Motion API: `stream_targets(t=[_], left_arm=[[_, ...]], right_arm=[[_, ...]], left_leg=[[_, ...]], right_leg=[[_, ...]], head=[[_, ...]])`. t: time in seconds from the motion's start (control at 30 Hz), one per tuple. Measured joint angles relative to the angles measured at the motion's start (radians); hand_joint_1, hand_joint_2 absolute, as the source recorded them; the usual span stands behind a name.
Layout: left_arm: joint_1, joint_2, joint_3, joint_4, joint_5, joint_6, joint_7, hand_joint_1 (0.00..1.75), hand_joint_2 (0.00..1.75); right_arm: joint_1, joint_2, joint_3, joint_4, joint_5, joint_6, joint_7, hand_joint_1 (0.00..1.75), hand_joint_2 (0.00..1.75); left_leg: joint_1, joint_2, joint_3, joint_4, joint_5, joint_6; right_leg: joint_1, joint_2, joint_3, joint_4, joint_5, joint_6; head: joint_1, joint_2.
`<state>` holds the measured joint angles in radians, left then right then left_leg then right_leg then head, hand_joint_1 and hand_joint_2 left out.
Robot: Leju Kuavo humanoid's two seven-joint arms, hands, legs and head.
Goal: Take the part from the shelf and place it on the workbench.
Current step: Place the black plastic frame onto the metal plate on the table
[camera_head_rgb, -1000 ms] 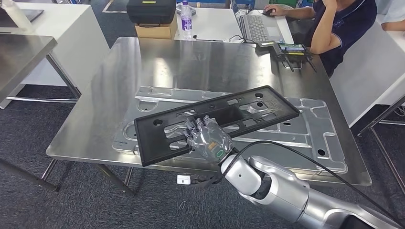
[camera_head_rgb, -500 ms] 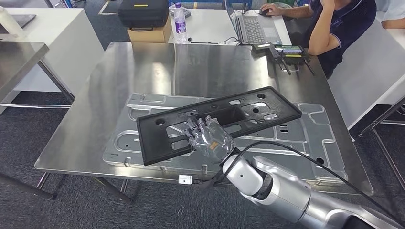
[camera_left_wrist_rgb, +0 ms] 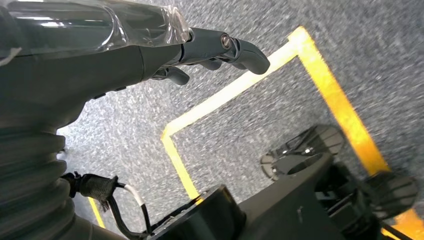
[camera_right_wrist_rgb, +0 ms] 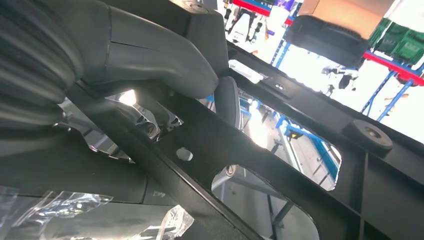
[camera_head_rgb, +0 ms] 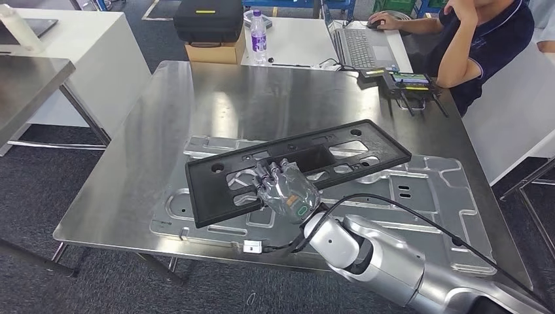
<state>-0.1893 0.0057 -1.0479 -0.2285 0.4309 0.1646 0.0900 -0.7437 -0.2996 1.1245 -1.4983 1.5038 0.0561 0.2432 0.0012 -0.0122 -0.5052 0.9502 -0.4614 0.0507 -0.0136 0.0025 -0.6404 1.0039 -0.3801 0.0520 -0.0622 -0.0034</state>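
A long black plastic frame part (camera_head_rgb: pixel 216 171) with several cut-outs hangs tilted just above the steel workbench (camera_head_rgb: pixel 262 91), over a flat silver metal plate (camera_head_rgb: pixel 425 196). My right hand (camera_head_rgb: pixel 285 188) grips the part near the middle of its near edge, fingers hooked through a cut-out. In the right wrist view the thumb (camera_right_wrist_rgb: pixel 150 55) presses on the black part (camera_right_wrist_rgb: pixel 280 165) from close up. My left hand (camera_left_wrist_rgb: pixel 150 45) hangs over grey carpet with yellow floor lines, its fingers loosely extended and holding nothing.
A person (camera_head_rgb: pixel 484 39) sits at the far right by a laptop (camera_head_rgb: pixel 360 42). A controller (camera_head_rgb: pixel 412 82) lies on the workbench's far right corner. A water bottle (camera_head_rgb: pixel 260 31), a cardboard box and a black case (camera_head_rgb: pixel 208 18) stand on the white table behind. Another steel table (camera_head_rgb: pixel 26 78) stands at left.
The workbench and background have shifted slightly in the picture as the camera moved. My right hand still holds the black part over the silver plate, in much the same pose.
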Motion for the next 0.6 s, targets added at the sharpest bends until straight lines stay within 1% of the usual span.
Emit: stream_targets(t=[0.03,0.07,0.13,0.17,0.2,0.23,0.27,0.3,0.33,0.37,0.4,0.43,0.47,0.5,0.53,0.6], left_arm=[[-0.001,0.000,0.000,0.000,0.000,0.000,0.001,0.00,1.75],[-0.002,0.000,0.000,0.000,0.000,0.000,0.002,0.00,1.75],[-0.002,0.001,0.000,0.000,0.000,0.000,0.005,0.00,1.75],[-0.003,0.001,0.000,0.000,0.000,0.000,0.006,0.00,1.75],[-0.003,0.001,0.000,0.000,0.000,0.000,0.007,0.00,1.75],[-0.004,0.001,0.000,0.000,-0.001,0.000,0.007,0.00,1.75],[-0.004,0.001,0.000,0.000,0.000,0.001,0.006,0.00,1.75],[-0.005,0.001,0.000,0.000,0.000,0.001,0.006,0.00,1.75],[-0.007,0.001,0.001,0.000,0.000,0.002,0.006,0.00,1.75],[-0.008,0.001,0.001,0.000,0.000,0.003,0.006,0.00,1.75],[-0.010,0.001,0.001,0.000,-0.001,0.003,0.007,0.00,1.75],[-0.008,0.001,0.001,0.000,-0.002,0.003,0.008,0.00,1.75],[-0.007,0.002,0.001,0.000,-0.002,0.003,0.009,0.00,1.75],[-0.005,0.003,0.001,0.000,-0.002,0.003,0.009,0.00,1.75],[-0.004,0.004,0.001,0.000,-0.002,0.003,0.009,0.00,1.75],[-0.002,0.005,0.001,0.000,-0.003,0.003,0.009,0.00,1.75]], right_arm=[[0.000,0.000,0.000,0.000,0.000,0.000,0.000,1.75,1.75],[-0.001,0.000,0.000,0.000,0.000,0.000,0.000,1.75,1.75],[-0.001,-0.001,-0.001,0.000,0.000,0.001,0.000,1.75,1.75],[-0.001,-0.001,-0.001,0.000,0.000,0.001,0.001,1.75,1.75],[-0.002,-0.001,-0.002,0.000,0.000,0.001,0.001,1.75,1.75],[-0.002,0.000,-0.003,0.000,0.000,0.001,0.002,1.75,1.75],[-0.001,0.000,-0.003,0.000,0.000,0.001,0.002,1.75,1.75],[0.000,0.000,-0.003,0.001,0.000,0.001,0.002,1.75,1.75],[0.002,0.000,-0.003,0.001,0.000,0.002,0.001,1.75,1.75],[0.003,0.000,-0.003,0.001,0.000,0.002,0.001,1.75,1.75],[0.003,0.000,-0.003,0.001,0.000,0.002,0.001,1.75,1.75],[0.003,0.000,-0.003,0.001,0.000,0.002,0.001,1.75,1.75],[0.002,0.000,-0.003,0.001,0.000,0.003,0.001,1.75,1.75],[0.001,-0.001,-0.004,0.001,0.000,0.003,0.002,1.75,1.75],[0.001,-0.001,-0.004,0.001,0.000,0.003,0.002,1.75,1.75],[0.001,-0.001,-0.004,0.001,0.000,0.004,0.001,1.75,1.75]], left_leg=[[-0.002,0.000,0.001,0.000,-0.006,-0.004],[-0.004,0.000,0.002,-0.001,-0.010,-0.009],[-0.001,0.001,0.003,0.004,-0.020,-0.018],[0.001,0.002,-0.005,0.026,-0.032,-0.023],[0.002,0.003,-0.026,0.070,-0.053,-0.028],[0.004,0.004,-0.061,0.138,-0.079,-0.032],[0.005,0.005,-0.107,0.217,-0.105,-0.035],[0.006,0.005,-0.151,0.284,-0.120,-0.037],[0.007,0.006,-0.182,0.319,-0.116,-0.037],[0.007,0.006,-0.192,0.312,-0.091,-0.037],[0.006,0.006,-0.181,0.263,-0.047,-0.033],[0.004,0.006,-0.157,0.186,0.006,-0.025],[0.000,0.007,-0.130,0.116,0.045,-0.015],[-0.005,0.008,-0.109,0.060,0.068,-0.005],[-0.010,0.008,-0.097,0.028,0.076,0.003],[-0.014,0.007,-0.090,0.013,0.068,0.010]], right_leg=[[0.001,0.001,0.010,-0.025,0.003,-0.005],[0.004,0.002,0.013,-0.031,-0.004,-0.012],[0.004,0.003,0.016,-0.031,-0.010,-0.025],[0.003,0.003,0.020,-0.032,-0.013,-0.031],[0.003,0.003,0.025,-0.033,-0.016,-0.037],[0.003,0.004,0.030,-0.033,-0.021,-0.041],[0.004,0.004,0.034,-0.033,-0.025,-0.044],[0.006,0.005,0.038,-0.033,-0.031,-0.046],[0.006,0.006,0.044,-0.033,-0.036,-0.046],[0.007,0.006,0.053,-0.033,-0.043,-0.046],[0.008,0.006,0.063,-0.033,-0.049,-0.045],[0.008,0.007,0.075,-0.034,-0.057,-0.043],[0.009,0.008,0.084,-0.035,-0.063,-0.040],[0.009,0.009,0.088,-0.036,-0.067,-0.036],[0.008,0.009,0.088,-0.038,-0.070,-0.031],[0.006,0.008,0.087,-0.042,-0.070,-0.021]], head=[[0.000,0.000],[0.000,0.000],[-0.001,0.000],[-0.001,0.000],[-0.002,0.000],[-0.003,0.000],[-0.004,0.000],[-0.005,0.000],[-0.005,0.000],[-0.005,0.000],[-0.005,0.000],[-0.005,0.000],[-0.005,0.000],[-0.004,0.000],[-0.004,0.000],[-0.004,0.000]])
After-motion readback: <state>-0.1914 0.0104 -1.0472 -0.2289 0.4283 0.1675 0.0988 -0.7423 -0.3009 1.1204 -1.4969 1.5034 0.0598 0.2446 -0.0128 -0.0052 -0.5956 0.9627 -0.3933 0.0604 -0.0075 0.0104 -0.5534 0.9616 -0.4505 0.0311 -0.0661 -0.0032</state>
